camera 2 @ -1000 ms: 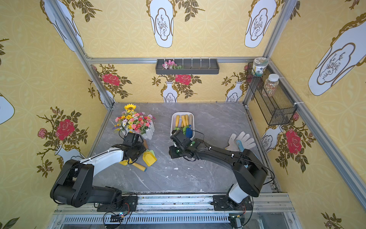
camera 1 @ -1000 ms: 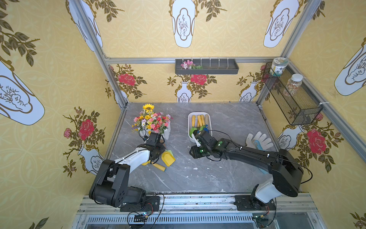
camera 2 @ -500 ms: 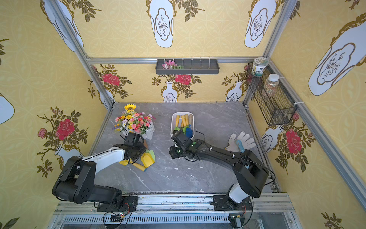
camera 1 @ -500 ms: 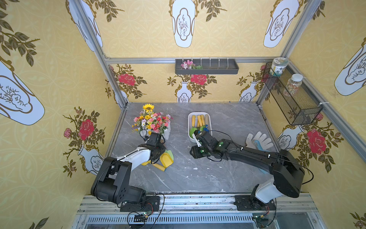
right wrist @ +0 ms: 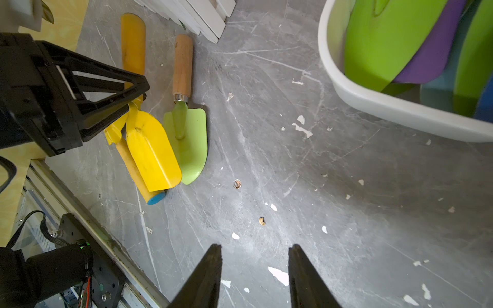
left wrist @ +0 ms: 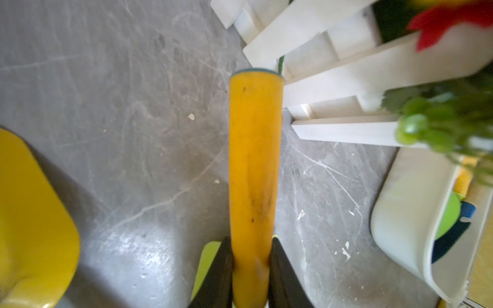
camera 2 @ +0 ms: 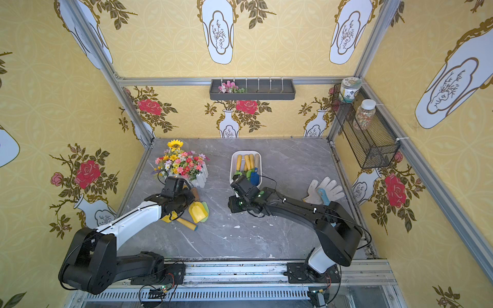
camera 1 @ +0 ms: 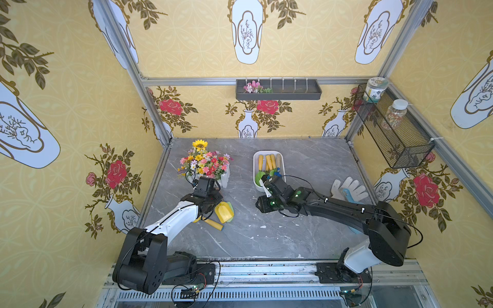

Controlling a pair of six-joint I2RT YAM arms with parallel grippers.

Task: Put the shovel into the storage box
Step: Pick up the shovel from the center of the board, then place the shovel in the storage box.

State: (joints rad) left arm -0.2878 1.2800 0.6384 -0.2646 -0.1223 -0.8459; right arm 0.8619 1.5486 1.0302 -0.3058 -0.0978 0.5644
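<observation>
Shovel (left wrist: pixel 254 165) is being clamped by its handle in your left tool (left wrist: pixel 250 238); your right tool (right wrist: pixel 255 246) is hovering, tips apart, on the storage box's (right wrist: pixel 373 104) near side.

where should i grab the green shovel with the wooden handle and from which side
Probably its wooden handle, mid-length, right claw from above across it. It lies flat and bare, open toward the storage box; the thin green blade sits partly under the yellow scoop.

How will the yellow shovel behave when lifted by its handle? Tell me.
Probably stiff: the yellow shovel has a glossy, formed scoop. Its smooth round handle, pinched by the left gripper, might pivot between the jaws. Set down, the scoop should stop rolling.
</observation>
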